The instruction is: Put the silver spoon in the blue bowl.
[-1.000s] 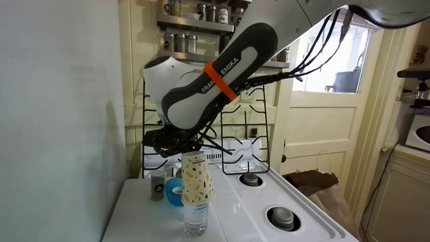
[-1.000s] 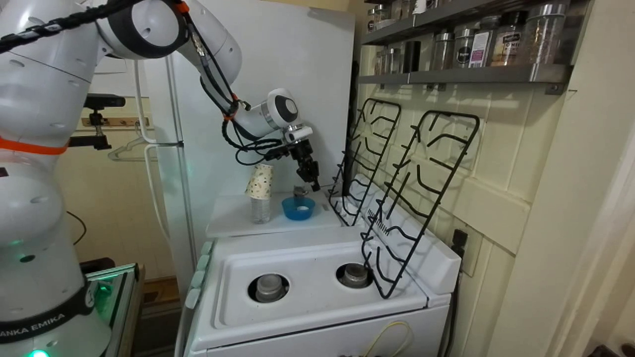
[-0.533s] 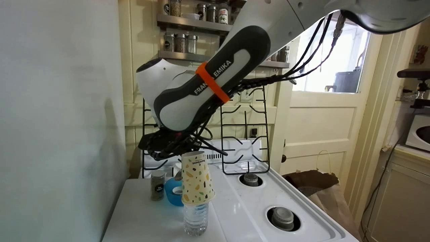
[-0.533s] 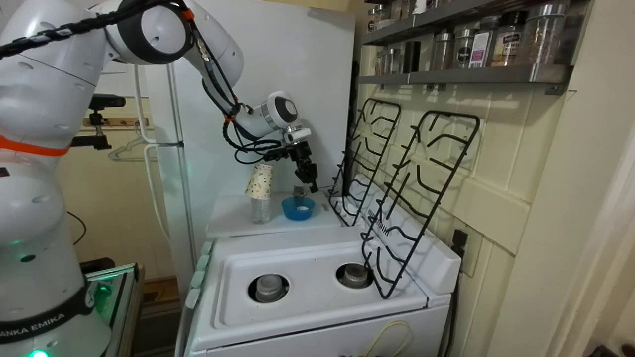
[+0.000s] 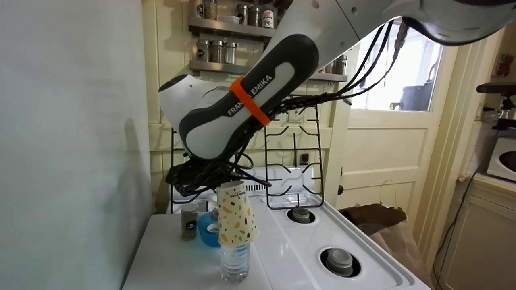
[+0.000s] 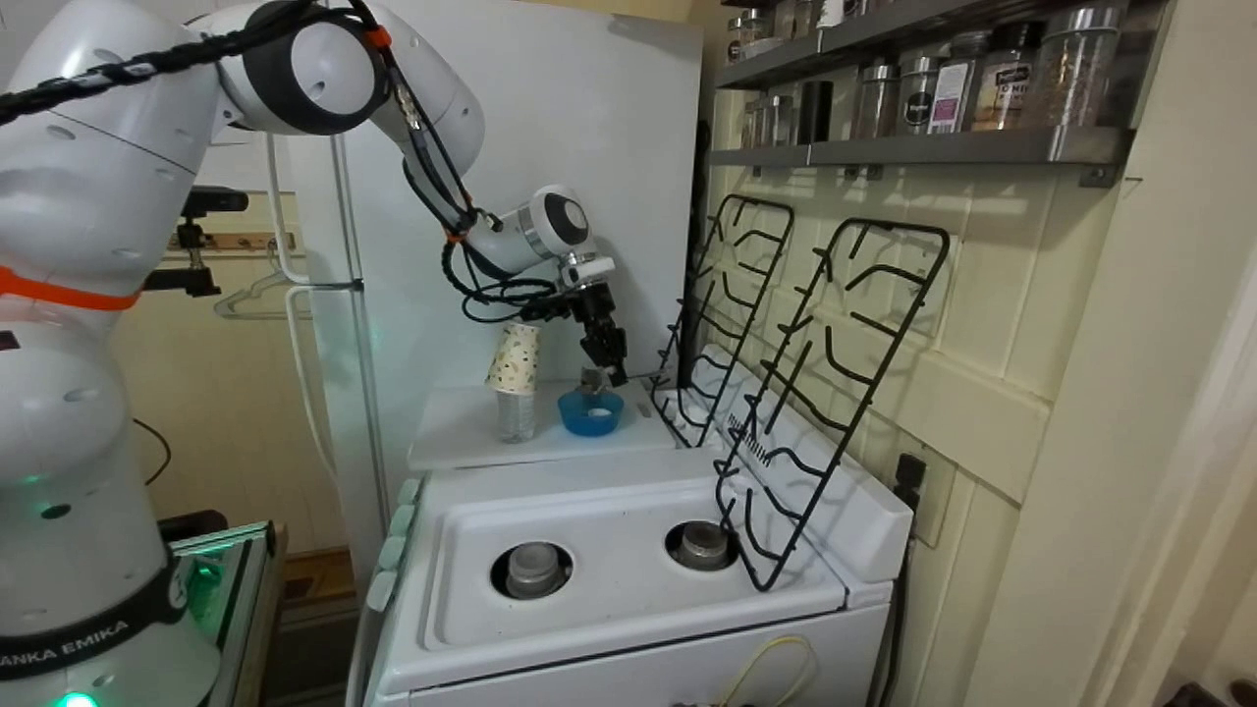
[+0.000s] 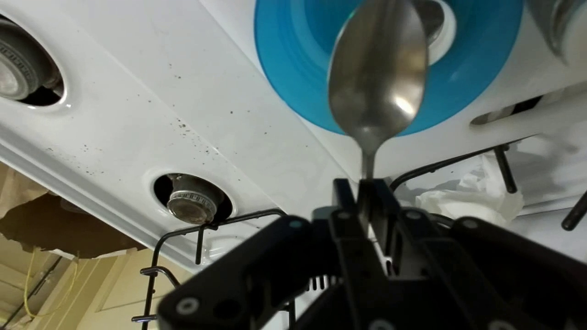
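My gripper (image 7: pixel 357 185) is shut on the handle of the silver spoon (image 7: pixel 378 91). The spoon's head points away from the fingers and lies over the blue bowl (image 7: pixel 293 87) in the wrist view. A white round item (image 7: pixel 445 43) lies in the bowl, partly covered by the spoon. In an exterior view the gripper (image 6: pixel 617 375) is just above and beside the bowl's rim, on the wall side, with the blue bowl (image 6: pixel 590 420) on the white counter. In an exterior view the blue bowl (image 5: pixel 206 235) is partly hidden behind a cup, and the fingers are mostly hidden.
A patterned paper cup (image 5: pixel 237 217) stands upside down on a clear bottle (image 5: pixel 234 264) beside the bowl, near the arm's cables. A spice jar (image 5: pixel 188 225) stands on the bowl's other side. Black grates (image 6: pixel 835 432) lean against the wall behind the stove.
The arm has moved a little lower, carrying the spoon down toward the bowl. The cup's top has shifted very slightly. The bowl and jar have not moved.
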You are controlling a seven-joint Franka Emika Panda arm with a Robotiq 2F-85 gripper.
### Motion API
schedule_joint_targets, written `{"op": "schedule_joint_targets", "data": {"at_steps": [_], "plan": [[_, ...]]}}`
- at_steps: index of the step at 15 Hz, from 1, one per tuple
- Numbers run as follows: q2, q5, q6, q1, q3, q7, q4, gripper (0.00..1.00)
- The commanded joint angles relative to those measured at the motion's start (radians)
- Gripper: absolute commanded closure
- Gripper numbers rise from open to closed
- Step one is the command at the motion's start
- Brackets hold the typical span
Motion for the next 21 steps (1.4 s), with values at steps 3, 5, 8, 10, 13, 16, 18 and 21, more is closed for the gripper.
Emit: {"op": "schedule_joint_targets", "data": {"at_steps": [3,5,8,10,13,16,18,21], "plan": [[0.014,-0.004,-0.026,0.002,0.010,0.015,0.025,0.36],[0.012,-0.005,-0.022,0.002,0.010,0.017,0.022,0.22],[0.004,-0.002,-0.007,-0.004,0.010,0.016,0.014,0.01],[-0.018,0.025,0.046,-0.028,0.020,-0.003,-0.007,0.00],[-0.100,0.103,0.240,-0.100,0.043,-0.082,-0.091,0.00],[-0.180,0.219,0.406,-0.165,0.058,-0.267,-0.188,0.01],[-0.255,0.258,0.462,-0.238,0.099,-0.442,-0.291,0.00],[-0.373,0.306,0.543,-0.326,0.141,-0.676,-0.447,0.00]]}}
